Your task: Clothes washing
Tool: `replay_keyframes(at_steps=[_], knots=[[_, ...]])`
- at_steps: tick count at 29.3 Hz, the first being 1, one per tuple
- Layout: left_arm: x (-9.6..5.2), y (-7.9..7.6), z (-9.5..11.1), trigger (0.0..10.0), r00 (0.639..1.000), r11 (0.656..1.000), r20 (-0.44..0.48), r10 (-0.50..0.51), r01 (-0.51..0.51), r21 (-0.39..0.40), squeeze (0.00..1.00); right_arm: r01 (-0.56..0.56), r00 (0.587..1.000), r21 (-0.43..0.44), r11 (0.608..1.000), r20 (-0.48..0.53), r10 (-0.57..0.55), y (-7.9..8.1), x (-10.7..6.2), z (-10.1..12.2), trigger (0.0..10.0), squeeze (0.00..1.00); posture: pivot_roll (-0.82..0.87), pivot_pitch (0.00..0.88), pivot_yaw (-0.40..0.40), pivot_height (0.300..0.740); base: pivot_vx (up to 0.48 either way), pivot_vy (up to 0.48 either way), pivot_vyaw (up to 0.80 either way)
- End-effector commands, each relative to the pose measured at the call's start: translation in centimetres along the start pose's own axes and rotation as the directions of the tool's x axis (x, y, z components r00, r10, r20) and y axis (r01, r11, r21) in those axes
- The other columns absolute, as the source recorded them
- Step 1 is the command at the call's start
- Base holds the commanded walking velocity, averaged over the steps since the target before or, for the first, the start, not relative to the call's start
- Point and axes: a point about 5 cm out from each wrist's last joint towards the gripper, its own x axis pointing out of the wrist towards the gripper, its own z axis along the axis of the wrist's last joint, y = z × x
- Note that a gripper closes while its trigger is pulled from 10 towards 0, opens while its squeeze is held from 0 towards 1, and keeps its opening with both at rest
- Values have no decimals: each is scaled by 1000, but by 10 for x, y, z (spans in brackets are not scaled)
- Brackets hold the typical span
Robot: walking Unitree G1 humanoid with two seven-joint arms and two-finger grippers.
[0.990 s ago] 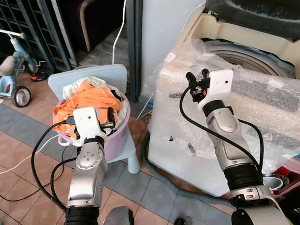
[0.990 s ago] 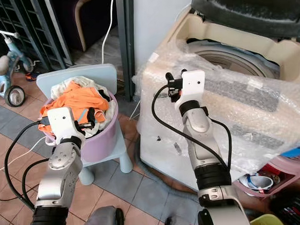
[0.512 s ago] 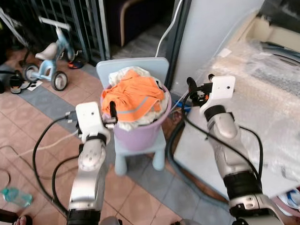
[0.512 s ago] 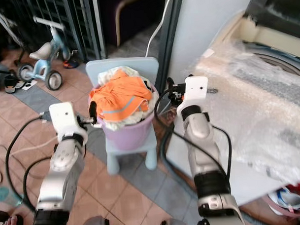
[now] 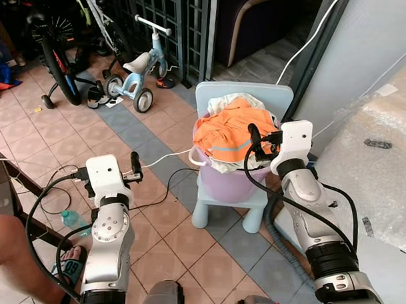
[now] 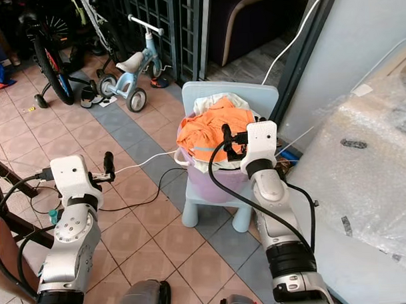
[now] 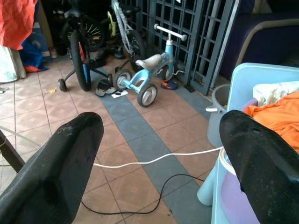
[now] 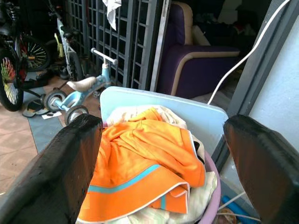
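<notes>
Laundry pick-up, head and wrist views. The orange garment [image 5: 232,132] lies crumpled on top of pale clothes heaped in a lilac basket [image 5: 225,183]; the basket stands on the seat of a light-blue child's chair [image 5: 244,100], filling it nearly edge to edge. Beside the chair stands a bubble-wrapped washing machine [image 5: 383,152].

Handling, as a judgement: the cloth is soft, light and limp, likely to drape and drag neighbouring pieces; a raised fold near the garment's middle, or its teal-striped hem [image 8: 122,179], offers the surest pinch.

The right hand [image 5: 261,144] is raised at the basket's rim nearest the machine, pointing forward roughly level, its 2 fingers [image 8: 70,154] spread wide toward the pile and holding nothing. The left hand [image 5: 136,175] is held over the tiled floor [image 5: 56,140], well apart from the chair, pointing past it toward the balance bike, fingers [image 7: 60,154] likewise wide apart and empty. A white cable [image 5: 164,158] crosses the floor between them.
</notes>
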Motion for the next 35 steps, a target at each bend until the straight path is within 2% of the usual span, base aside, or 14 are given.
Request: replay_keyframes(at_steps=[1,16,18,21,28,30,31,32,33,35], knots=[[3,2,8,10000,999,1000,32,5,-6,7,0,-22,1000,-6,1000,-7,22,5,3,1,10000,0,84,79,-28,740,454,0,0],[1,-1,8,10000,999,1000,39,1,-1,5,0,-91,996,5,996,-1,91,16,5,4,10000,0,78,83,-28,740,456,0,0],[2,-3,8,10000,1000,1000,29,5,-5,-3,0,-127,992,-19,992,-12,127,21,4,1,10000,0,75,86,-28,740,459,0,347],[2,-3,8,10000,1000,1000,25,7,-7,0,0,-129,992,-13,992,-18,129,22,3,0,10000,0,77,87,-30,740,459,0,594],[1,-1,5,10000,1000,1000,8,16,-16,3,0,-120,992,-4,993,-33,120,23,6,-1,10000,0,80,89,-33,740,446,0,0],[1,-2,2,10000,999,1000,-21,27,-27,-2,0,-121,989,-43,992,-86,117,22,6,-7,10000,0,79,89,-34,740,180,0,0],[1,-2,1,10000,999,1000,-31,27,-27,1,0,-128,982,-67,990,-151,116,20,6,-15,10000,0,78,90,-35,740,0,0,0],[1,-2,1,10000,999,1000,-31,27,-27,1,0,-128,982,-67,990,-151,116,20,6,-15,10000,0,78,90,-35,740,0,0,0],[0,1,-3,10000,997,999,-65,46,-44,31,0,-165,960,-93,982,-243,138,20,3,-29,10000,0,77,90,-35,740,0,0,0],[0,2,-4,10000,996,998,-75,53,-50,39,0,-175,953,-99,980,-267,144,19,2,-32,10000,0,77,92,-37,740,0,0,0]])
